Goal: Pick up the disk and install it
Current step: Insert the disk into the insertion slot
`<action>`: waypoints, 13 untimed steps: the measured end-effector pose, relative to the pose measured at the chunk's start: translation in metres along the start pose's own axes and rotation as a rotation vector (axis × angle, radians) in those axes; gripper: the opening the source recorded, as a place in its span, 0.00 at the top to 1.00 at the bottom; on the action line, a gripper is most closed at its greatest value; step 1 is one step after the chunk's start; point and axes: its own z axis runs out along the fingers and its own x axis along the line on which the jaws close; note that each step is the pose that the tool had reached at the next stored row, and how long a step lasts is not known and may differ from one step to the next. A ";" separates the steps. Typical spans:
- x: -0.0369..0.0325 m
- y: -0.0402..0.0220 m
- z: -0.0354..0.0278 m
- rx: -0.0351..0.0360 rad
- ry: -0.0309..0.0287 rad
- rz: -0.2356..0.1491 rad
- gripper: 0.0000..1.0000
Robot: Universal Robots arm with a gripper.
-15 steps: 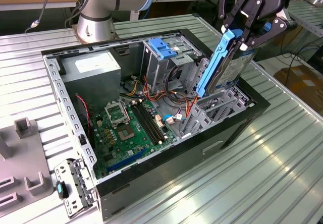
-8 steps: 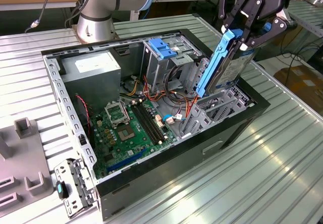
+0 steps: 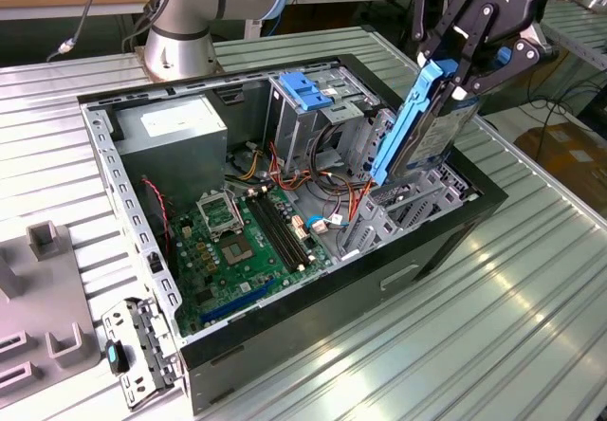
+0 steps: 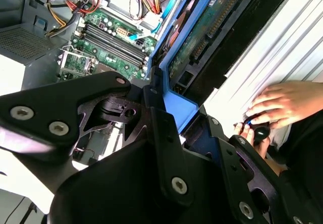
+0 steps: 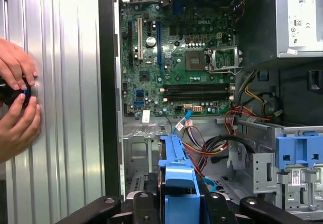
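In the exterior view the disk, silver with a blue plastic carrier along its edge, hangs steeply tilted over the open computer case on the exterior view's right. My gripper is shut on its upper end. The disk's lower end reaches down to the grey drive bay at the case's near right corner; I cannot tell whether it touches. In both wrist views the blue carrier runs out from between my black fingers toward the case interior.
Inside the case are the green motherboard, the grey power-supply box, a metal drive cage with a blue latch and loose cables. A person's hands rest on the ribbed table beside the case. A removed bracket lies at the exterior view's left.
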 end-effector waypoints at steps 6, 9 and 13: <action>0.0069 -0.0036 0.0085 0.0000 -0.0001 0.000 0.63; 0.0083 -0.0055 0.0105 -0.0001 0.0001 0.000 0.63; 0.0084 -0.0057 0.0110 -0.0002 0.0002 0.000 0.63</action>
